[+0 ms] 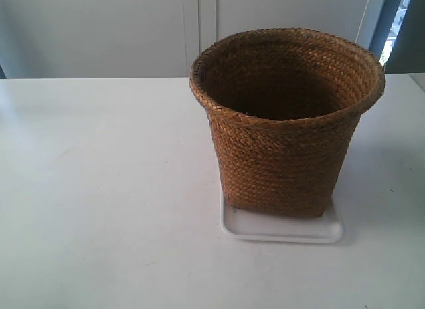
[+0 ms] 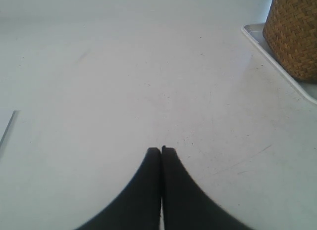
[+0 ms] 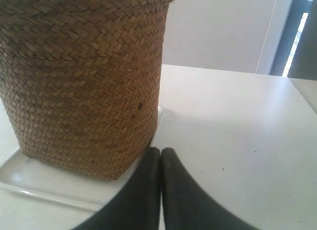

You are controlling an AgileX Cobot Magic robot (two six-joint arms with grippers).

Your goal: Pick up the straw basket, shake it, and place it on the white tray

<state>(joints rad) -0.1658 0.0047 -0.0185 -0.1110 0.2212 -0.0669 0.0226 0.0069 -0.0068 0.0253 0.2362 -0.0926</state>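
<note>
On the white table (image 1: pixel 99 189), toward the edge at the exterior view's right, the straw basket (image 1: pixel 285 129) stands upright on the white tray (image 1: pixel 282 232) (tabletop faintly scuffed, pale wall (image 1: pixel 99 30) behind). The left gripper (image 2: pixel 161 150) and right gripper (image 3: pixel 161 151) are both closed and empty.

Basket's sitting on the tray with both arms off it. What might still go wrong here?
1. The right end effector, shut, sits close beside the straw basket; a careless retreat may nudge it.
2. The straw basket nearly fills the white tray, so a small shove might push its base onto the rim.
</note>
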